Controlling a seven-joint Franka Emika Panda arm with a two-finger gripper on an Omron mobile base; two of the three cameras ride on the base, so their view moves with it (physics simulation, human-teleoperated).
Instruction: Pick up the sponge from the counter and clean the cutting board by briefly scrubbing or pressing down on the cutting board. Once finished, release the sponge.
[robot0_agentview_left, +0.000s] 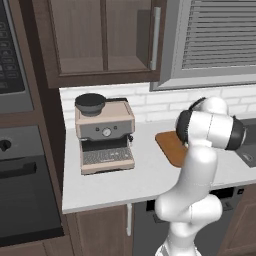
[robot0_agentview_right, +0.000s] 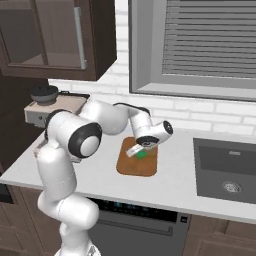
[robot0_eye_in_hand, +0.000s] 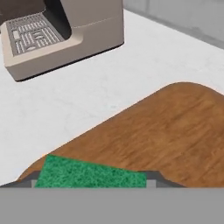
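Observation:
The green sponge (robot0_eye_in_hand: 87, 173) lies on the brown wooden cutting board (robot0_eye_in_hand: 175, 131) near one rounded corner, in the hand view. My gripper (robot0_eye_in_hand: 92, 183) has a fingertip against each end of it, shut on the sponge. From the right base view, the gripper (robot0_agentview_right: 139, 151) reaches down onto the cutting board's (robot0_agentview_right: 135, 167) far half, with a bit of the sponge (robot0_agentview_right: 142, 155) showing under it. In the left base view my arm hides most of the cutting board (robot0_agentview_left: 169, 145). The board rests on the light counter (robot0_agentview_right: 175, 192).
A beige coffee machine (robot0_agentview_left: 105, 135) stands on the counter (robot0_agentview_left: 125, 180) left of the board, also seen as the coffee machine (robot0_eye_in_hand: 57, 30) in the hand view. A dark sink (robot0_agentview_right: 225, 170) is set in to the right. Wall cabinets and a window hang above.

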